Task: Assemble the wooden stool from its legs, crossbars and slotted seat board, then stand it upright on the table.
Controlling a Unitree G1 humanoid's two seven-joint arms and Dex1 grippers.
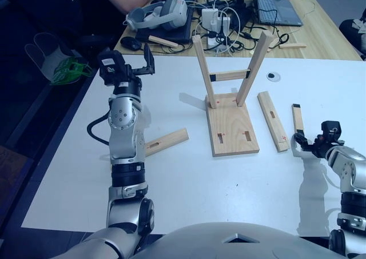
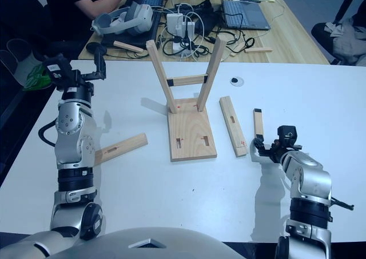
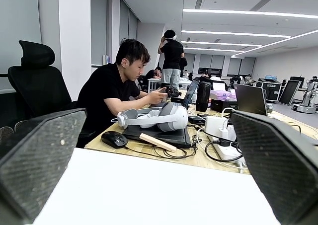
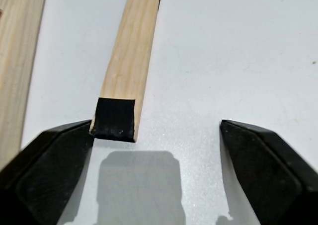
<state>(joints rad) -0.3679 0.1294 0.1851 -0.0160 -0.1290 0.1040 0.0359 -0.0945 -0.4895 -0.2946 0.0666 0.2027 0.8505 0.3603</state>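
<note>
The slotted seat board [image 1: 231,130] lies flat in the middle of the white table. Two legs [image 1: 205,70] [image 1: 254,64] stand in its far slots, joined by a crossbar [image 1: 231,75]. A loose leg [image 1: 272,122] lies just right of the board. Farther right lies a thin crossbar [image 1: 297,119] with black ends. Another leg [image 1: 166,142] rests left of the board, beside my left arm. My left gripper [image 1: 146,64] is held high over the table's far left, open and empty. My right gripper [image 4: 156,130] is open, low over the table at the near black end of that crossbar [image 4: 128,61].
A wooden desk behind the table carries laptops [image 1: 278,10], a headset [image 1: 157,14], a power strip [image 1: 211,19], a mouse [image 1: 130,43] and a spare wooden piece [image 1: 163,40]. A cable grommet [image 1: 273,76] sits in the table's far right. The table's left edge [image 1: 68,133] runs beside my left arm.
</note>
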